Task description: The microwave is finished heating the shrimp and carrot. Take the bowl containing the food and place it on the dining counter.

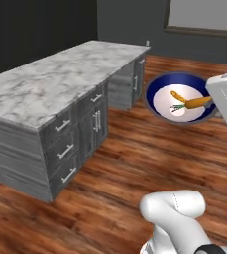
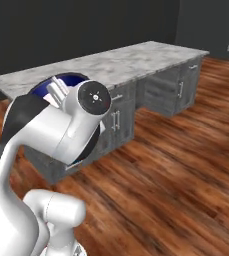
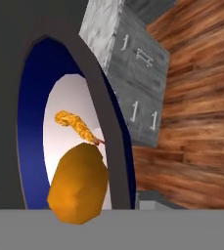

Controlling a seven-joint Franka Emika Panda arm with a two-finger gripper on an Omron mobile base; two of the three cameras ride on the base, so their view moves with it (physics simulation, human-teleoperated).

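1. The bowl (image 1: 180,97) hangs over the wood floor (image 1: 135,163), short of the table (image 1: 50,89), carrot (image 1: 198,102) and shrimp (image 1: 178,96) inside
2. Fingers: can't tell, likely pinching the rim
3. Stiff, smooth bowl, loose food; I'd keep it level

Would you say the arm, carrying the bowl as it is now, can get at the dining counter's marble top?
Probably not yet; the base has to drive closer. The bowl with the shrimp and carrot is held above the wooden floor short of the dining counter; nothing stands between, and the near stretch of marble looks bare.
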